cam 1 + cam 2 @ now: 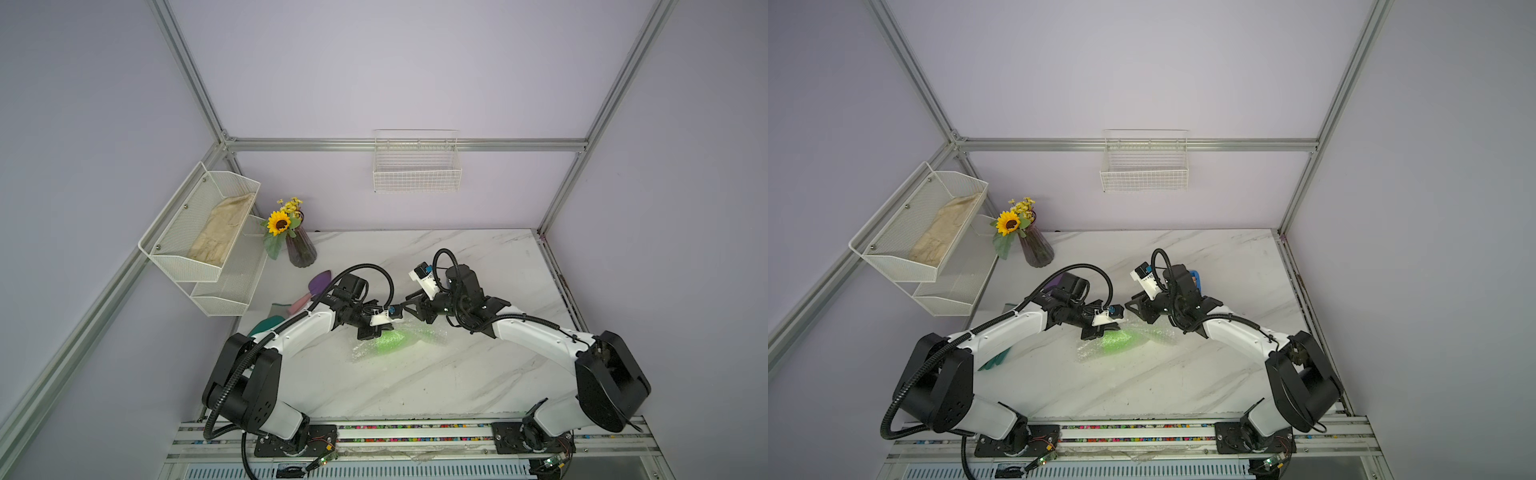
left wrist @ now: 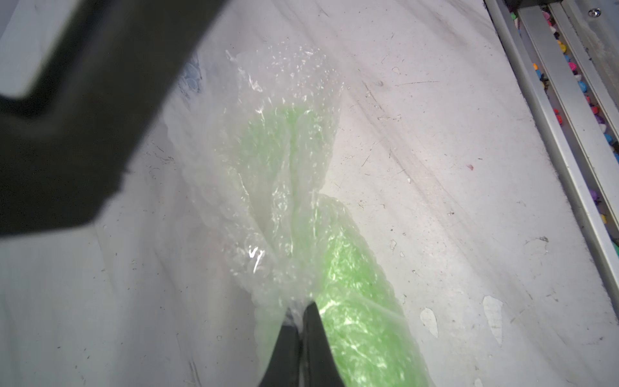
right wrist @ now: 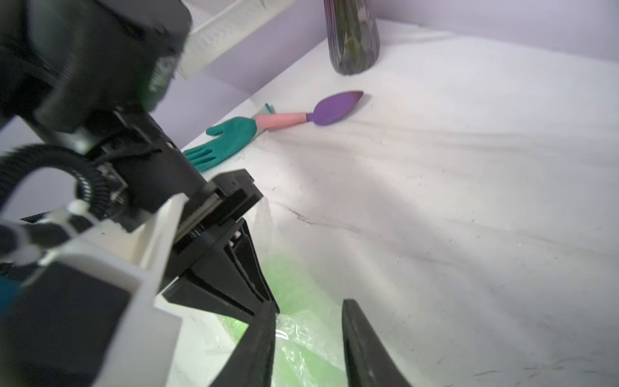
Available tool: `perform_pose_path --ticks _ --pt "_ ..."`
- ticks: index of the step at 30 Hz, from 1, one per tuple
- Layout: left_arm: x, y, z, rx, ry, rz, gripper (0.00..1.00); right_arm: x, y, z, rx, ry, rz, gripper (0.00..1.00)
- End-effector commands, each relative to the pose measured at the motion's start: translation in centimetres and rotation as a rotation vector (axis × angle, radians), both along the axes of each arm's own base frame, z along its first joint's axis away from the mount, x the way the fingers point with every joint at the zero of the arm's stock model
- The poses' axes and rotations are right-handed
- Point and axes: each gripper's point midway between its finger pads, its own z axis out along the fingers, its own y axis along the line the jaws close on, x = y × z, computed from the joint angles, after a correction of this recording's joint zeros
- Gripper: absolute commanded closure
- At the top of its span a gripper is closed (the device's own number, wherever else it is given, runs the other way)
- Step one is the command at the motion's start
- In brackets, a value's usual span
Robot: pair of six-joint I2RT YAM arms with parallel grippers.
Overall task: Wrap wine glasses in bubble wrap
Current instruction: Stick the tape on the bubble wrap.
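Evidently, the left gripper (image 2: 301, 311) is clenched on a gathered fold of the bubble wrap (image 2: 284, 187), its 2 fingertips pressed together with the plastic pinched between them. The fold is judged to be held so that the sheet is drawn over the goblet (image 2: 348, 301) and cannot spring open. Close by, the right gripper (image 3: 308, 303) is seen above the wrap with its jaws parted and nothing between them. It is taken to be released, perhaps so that a fresh hold can be found.

The goblet appears to be laid on its side near the middle of the marble table (image 1: 415, 386). Its green is seen only through the bubbled plastic, so it is covered on the visible side. Whether the wrap is closed underneath cannot be told.

Well apart, toward the table's left edge, a purple trowel (image 3: 335, 107) and a teal glove (image 3: 227, 140) are left out of the work.
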Motion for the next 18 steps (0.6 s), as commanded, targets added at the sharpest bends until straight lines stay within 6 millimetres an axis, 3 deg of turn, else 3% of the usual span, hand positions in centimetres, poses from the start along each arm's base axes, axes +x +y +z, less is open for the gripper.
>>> perform_pose_path --ticks 1,8,10,15,18 --pt "-0.3 0.3 0.6 -0.01 -0.083 -0.029 0.96 1.2 -0.5 -1.1 -0.075 -0.002 -0.054 0.63" --pt "0.1 0.5 0.4 0.001 -0.144 -0.028 0.98 2.0 1.3 -4.6 -0.162 0.22 -0.016 0.76" --pt "0.1 0.6 1.4 -0.009 -0.175 -0.024 0.98 1.4 1.1 -5.8 -0.189 0.289 -0.01 0.82" --pt "0.4 0.6 1.5 -0.013 -0.192 -0.012 0.99 -1.4 -0.3 -8.9 -0.23 0.397 0.004 0.97" --pt "0.5 0.6 1.5 -0.014 -0.18 0.0 0.99 -2.6 -0.9 -10.3 -0.239 0.442 0.003 1.0"
